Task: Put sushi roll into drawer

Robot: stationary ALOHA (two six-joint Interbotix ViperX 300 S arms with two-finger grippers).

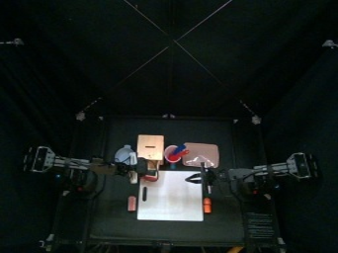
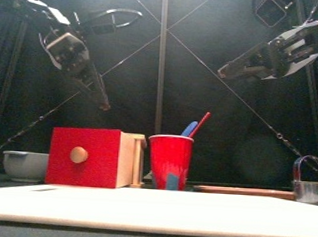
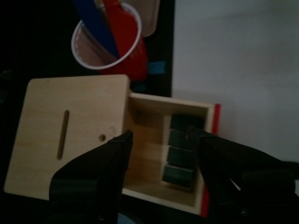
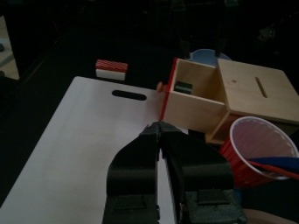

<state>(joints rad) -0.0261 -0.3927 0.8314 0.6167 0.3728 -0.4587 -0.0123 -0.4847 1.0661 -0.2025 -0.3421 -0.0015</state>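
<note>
We see the small black table with a white cutting board lying flat on it, and at the board's far edge the drawer, a light wooden box with a dark slot on its top and a red front panel. In the left wrist view its tray is pulled out, and a dark sushi roll lies inside the tray near the red front; we cannot make out its details. Just beside the box stands a red cup with a blue tool and a red tool leaning in it. Smaller things sit further off: a grey bowl at the table's left edge in the front view, a mug-like holder at the right edge, and a small red-and-white piece on the black surface just past the board's corner. The left gripper hangs above the open tray with its jaws spread wide, holding nothing and touching nothing, the roll lying between and beneath them, apart from both. The right gripper hovers over the board with its jaws pressed together and empty, pointing toward the red front of the drawer, near it but clear of it.
</note>
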